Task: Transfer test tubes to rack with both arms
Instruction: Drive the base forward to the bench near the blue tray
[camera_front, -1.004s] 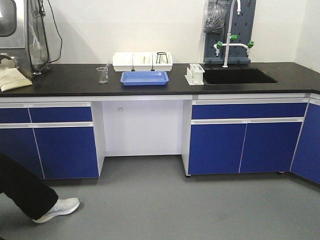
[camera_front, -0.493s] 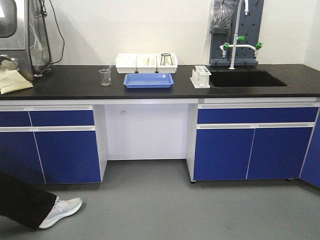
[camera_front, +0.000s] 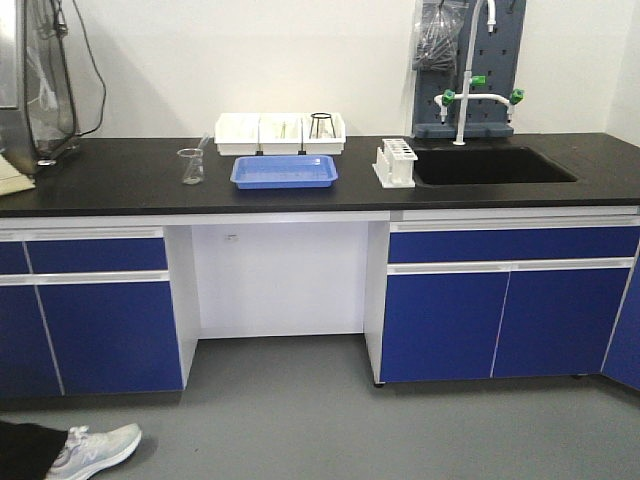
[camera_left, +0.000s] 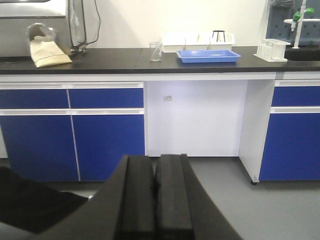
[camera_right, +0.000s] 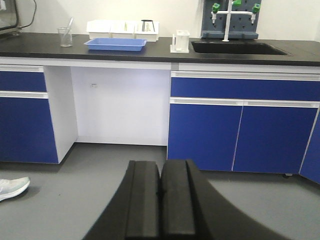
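The white rack (camera_front: 395, 163) stands on the black counter (camera_front: 120, 185) beside the sink. It also shows in the left wrist view (camera_left: 271, 50) and the right wrist view (camera_right: 180, 41). Test tubes are too small to make out; a slim clear stick (camera_front: 203, 145) leans in a beaker (camera_front: 191, 166). My left gripper (camera_left: 155, 160) and right gripper (camera_right: 160, 165) are both shut and empty. They are held low over the grey floor, far in front of the counter. Neither arm shows in the front view.
On the counter are a blue tray (camera_front: 284, 171), white bins (camera_front: 262, 133) with a black tripod ring (camera_front: 321, 125), and a sink (camera_front: 490, 165) with a faucet (camera_front: 468, 80). Blue cabinets (camera_front: 470, 320) flank a knee gap (camera_front: 280, 280). A person's shoe (camera_front: 95, 447) is at the bottom left.
The front view has shifted and the counter now looks nearer and lower in frame. The person's leg has drawn back toward the bottom left corner. Nothing on the counter has moved.
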